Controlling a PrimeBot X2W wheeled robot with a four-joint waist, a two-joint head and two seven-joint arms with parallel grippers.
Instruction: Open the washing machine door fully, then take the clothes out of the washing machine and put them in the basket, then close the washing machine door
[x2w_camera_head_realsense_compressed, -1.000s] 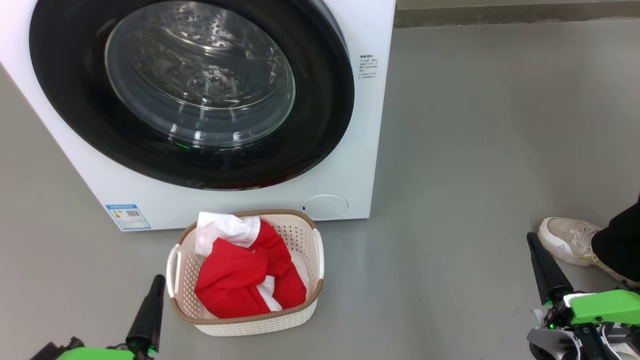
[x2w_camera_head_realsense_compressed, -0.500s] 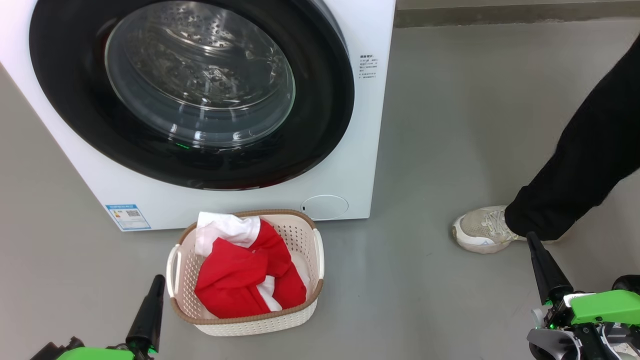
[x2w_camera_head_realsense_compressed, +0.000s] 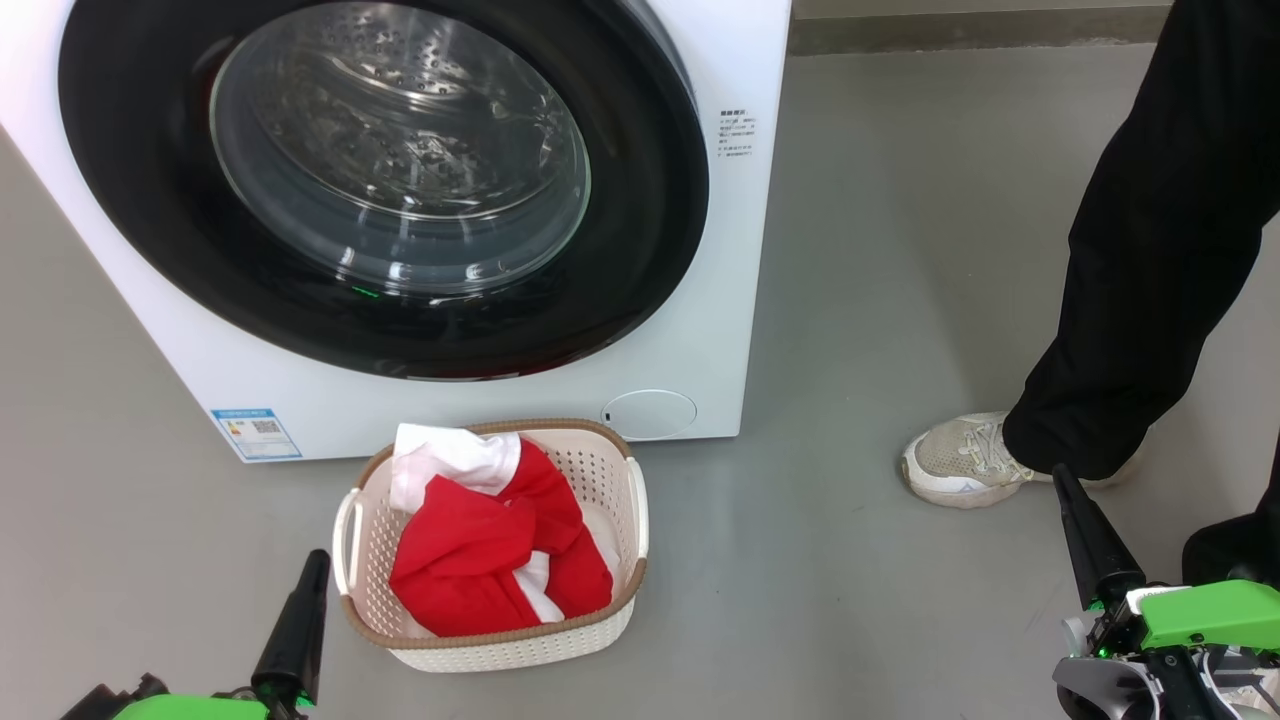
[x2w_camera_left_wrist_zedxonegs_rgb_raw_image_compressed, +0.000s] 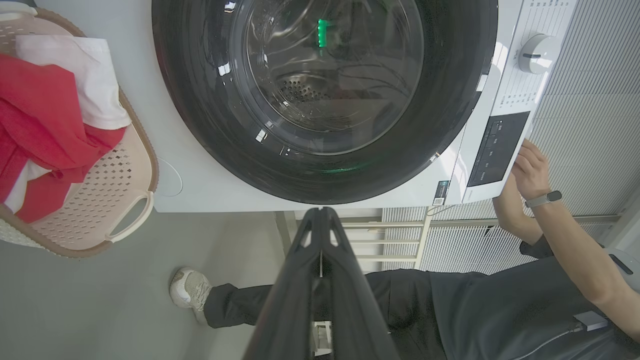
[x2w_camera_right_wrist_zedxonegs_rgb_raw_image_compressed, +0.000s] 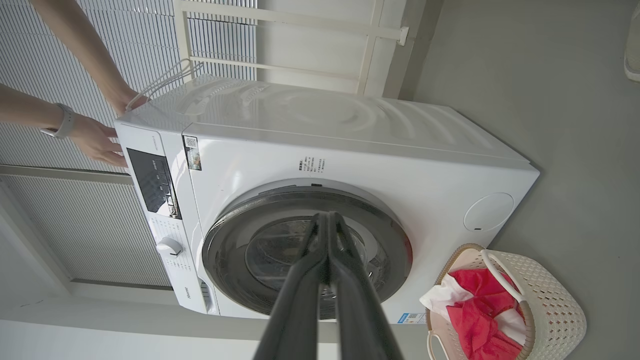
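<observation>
The white washing machine (x2w_camera_head_realsense_compressed: 700, 330) stands ahead with its black-rimmed round door (x2w_camera_head_realsense_compressed: 390, 180) closed against the front. Red and white clothes (x2w_camera_head_realsense_compressed: 490, 550) lie in the cream basket (x2w_camera_head_realsense_compressed: 520, 645) on the floor just in front of it. My left gripper (x2w_camera_head_realsense_compressed: 315, 560) is shut and empty, low at the basket's left side. Far to the right my right gripper (x2w_camera_head_realsense_compressed: 1062, 475) is shut and empty, near a person's shoe. Each wrist view looks along its gripper's joined fingers, the left gripper (x2w_camera_left_wrist_zedxonegs_rgb_raw_image_compressed: 320, 212) and the right gripper (x2w_camera_right_wrist_zedxonegs_rgb_raw_image_compressed: 327, 217), at the door (x2w_camera_left_wrist_zedxonegs_rgb_raw_image_compressed: 325, 100) (x2w_camera_right_wrist_zedxonegs_rgb_raw_image_compressed: 305, 255).
A person in black trousers (x2w_camera_head_realsense_compressed: 1150, 280) and a pale shoe (x2w_camera_head_realsense_compressed: 960, 460) stands right of the machine, close to my right gripper. Their hands (x2w_camera_right_wrist_zedxonegs_rgb_raw_image_compressed: 100, 142) touch the machine's top edge. Grey floor (x2w_camera_head_realsense_compressed: 900, 250) lies open between machine and person.
The person has stepped in from the right: the leg and shoe moved left toward the machine and now stand by it. Neither gripper, the basket nor the door has moved.
</observation>
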